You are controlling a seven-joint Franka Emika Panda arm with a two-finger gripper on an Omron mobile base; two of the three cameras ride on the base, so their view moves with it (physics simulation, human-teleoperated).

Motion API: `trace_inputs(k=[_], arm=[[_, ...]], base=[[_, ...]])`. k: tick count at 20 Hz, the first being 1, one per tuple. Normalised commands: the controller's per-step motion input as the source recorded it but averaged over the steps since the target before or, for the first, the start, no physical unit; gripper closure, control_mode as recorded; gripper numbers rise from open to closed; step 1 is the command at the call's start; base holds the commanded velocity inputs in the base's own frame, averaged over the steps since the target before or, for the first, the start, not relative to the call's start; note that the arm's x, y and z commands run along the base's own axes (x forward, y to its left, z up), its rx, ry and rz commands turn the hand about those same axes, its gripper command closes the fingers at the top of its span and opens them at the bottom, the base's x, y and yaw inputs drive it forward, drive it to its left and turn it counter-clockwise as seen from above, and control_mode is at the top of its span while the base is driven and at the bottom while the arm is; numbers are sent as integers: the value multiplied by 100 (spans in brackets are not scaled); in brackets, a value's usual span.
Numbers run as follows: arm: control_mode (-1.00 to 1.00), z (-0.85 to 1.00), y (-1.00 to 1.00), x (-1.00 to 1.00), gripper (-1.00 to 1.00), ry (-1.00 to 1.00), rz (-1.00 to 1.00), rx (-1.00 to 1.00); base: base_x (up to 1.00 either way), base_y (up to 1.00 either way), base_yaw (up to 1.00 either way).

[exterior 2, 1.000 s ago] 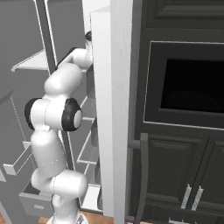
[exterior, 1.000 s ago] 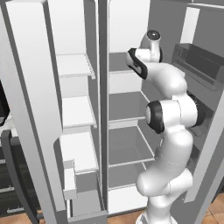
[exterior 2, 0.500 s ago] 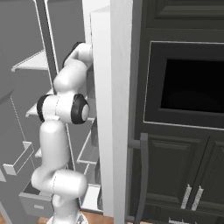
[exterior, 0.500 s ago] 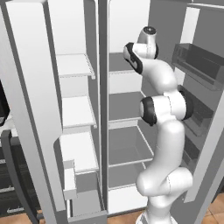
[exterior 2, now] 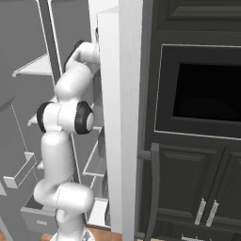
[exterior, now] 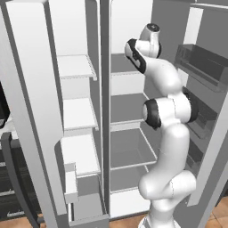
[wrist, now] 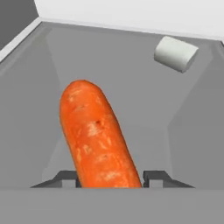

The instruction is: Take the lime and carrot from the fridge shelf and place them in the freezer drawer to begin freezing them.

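Left base view: the arm reaches high into the open fridge, its hand hidden behind the wrist; low in the left compartment the freezer drawer (exterior: pixel 89 213) appears to stand open, though its contents cannot be seen. Hand view: the carrot (wrist: pixel 99 135) is held above the fridge shelf (wrist: pixel 144 109) with its near end between the fingertips of the gripper (wrist: pixel 111 178), which appear clamped against its sides. A white lump (wrist: pixel 176 53) rests near the back wall, right. Progress: early; carrot gripped and lifted, lime not located.
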Motion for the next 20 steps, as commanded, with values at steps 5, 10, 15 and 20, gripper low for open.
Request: trace_inputs(k=[5, 10, 15, 20], arm=[[-100, -44, 10, -54, 100, -53, 1, 2], [-100, -1, 3, -43, 100, -18, -2, 6], [-100, 69, 7, -49, 100, 2, -8, 0], [-100, 50, 14, -48, 100, 7, -7, 0]], base=[[0, 0, 0], [0, 0, 0], [0, 0, 0], [0, 0, 0]])
